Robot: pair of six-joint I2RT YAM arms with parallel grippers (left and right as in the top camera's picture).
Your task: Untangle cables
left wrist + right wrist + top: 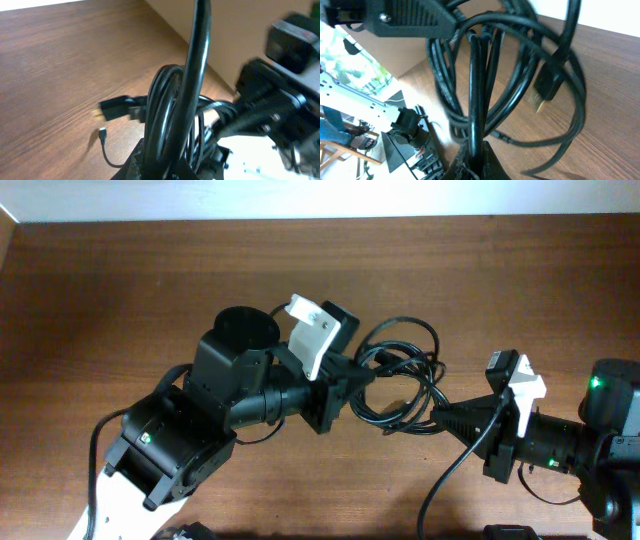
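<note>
Pull-apart step: cables [400,370] bunched in midair above the tabletop [150,280]. Left gripper [352,375] at the bundle's left, fingers pinched on loops. Right gripper [441,417] at its lower right, fingers clamped on one strand. Next, probably: draw apart slowly.

One table [120,280], two arms, two grippers, one tangle
One left arm [190,425] and one right arm [600,440]; one left gripper [362,372] and one right gripper [438,417]; one knot of cables [405,370], its separate cords too interlaced to count; two plug ends in the left wrist view, one large plug [114,107] and one small plug [102,133].
</note>
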